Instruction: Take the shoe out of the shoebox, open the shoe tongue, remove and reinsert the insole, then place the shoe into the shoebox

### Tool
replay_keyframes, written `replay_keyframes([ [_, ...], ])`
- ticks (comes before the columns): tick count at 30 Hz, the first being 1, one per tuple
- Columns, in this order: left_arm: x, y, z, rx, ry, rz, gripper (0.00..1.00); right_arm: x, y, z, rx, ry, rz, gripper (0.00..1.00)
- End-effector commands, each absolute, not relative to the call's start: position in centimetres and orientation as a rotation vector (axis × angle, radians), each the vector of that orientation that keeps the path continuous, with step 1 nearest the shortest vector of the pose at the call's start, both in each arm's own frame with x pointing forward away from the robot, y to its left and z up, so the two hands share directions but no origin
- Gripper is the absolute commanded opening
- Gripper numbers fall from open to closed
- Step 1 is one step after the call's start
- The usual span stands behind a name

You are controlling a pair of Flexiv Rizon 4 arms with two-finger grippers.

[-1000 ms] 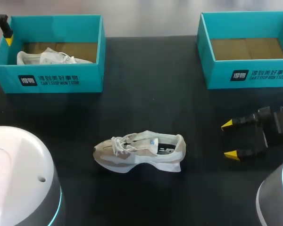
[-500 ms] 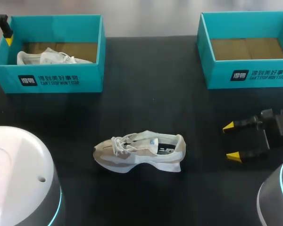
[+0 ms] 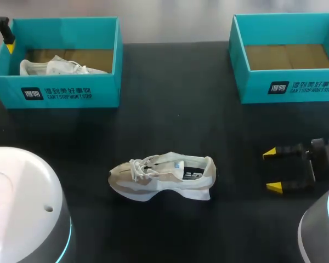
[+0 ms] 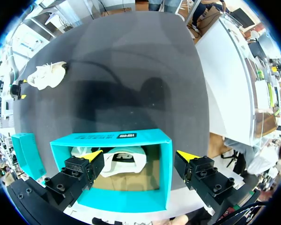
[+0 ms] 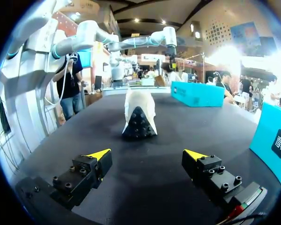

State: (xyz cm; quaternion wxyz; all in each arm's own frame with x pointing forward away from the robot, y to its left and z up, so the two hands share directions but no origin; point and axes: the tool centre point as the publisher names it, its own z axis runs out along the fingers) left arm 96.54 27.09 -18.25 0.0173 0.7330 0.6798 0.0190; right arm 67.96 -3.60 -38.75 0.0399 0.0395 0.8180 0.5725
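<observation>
Shoe [image 3: 162,176] lies mid-table, upright; right gripper [image 3: 272,170] beside it, fingers wide; left gripper [image 4: 140,155] wide over shoebox [image 4: 117,137].

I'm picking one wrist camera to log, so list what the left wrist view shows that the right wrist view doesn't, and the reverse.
Only the left wrist view: the inside of the left shoebox, which sits under the open left gripper, with a white shoe lying in it.
Only the right wrist view: the heel end and black sole of the shoe on the table, ahead of the open right gripper.
Both: the shoe on the table, the left shoebox from outside, and the black table.
</observation>
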Motion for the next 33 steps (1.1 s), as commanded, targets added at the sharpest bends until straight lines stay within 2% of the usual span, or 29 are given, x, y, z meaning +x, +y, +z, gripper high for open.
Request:
replay_keyframes([
  [1, 96.5, 27.1, -18.2, 2.279, 2.112, 0.061, 1.0, 68.0, -2.9, -39.0, 0.05, 2.477, 1.755, 1.0],
  [33, 96.5, 27.1, -18.2, 2.279, 2.112, 0.061, 1.0, 67.1, 2.1, -40.8, 0.035, 2.434, 1.867, 1.0],
])
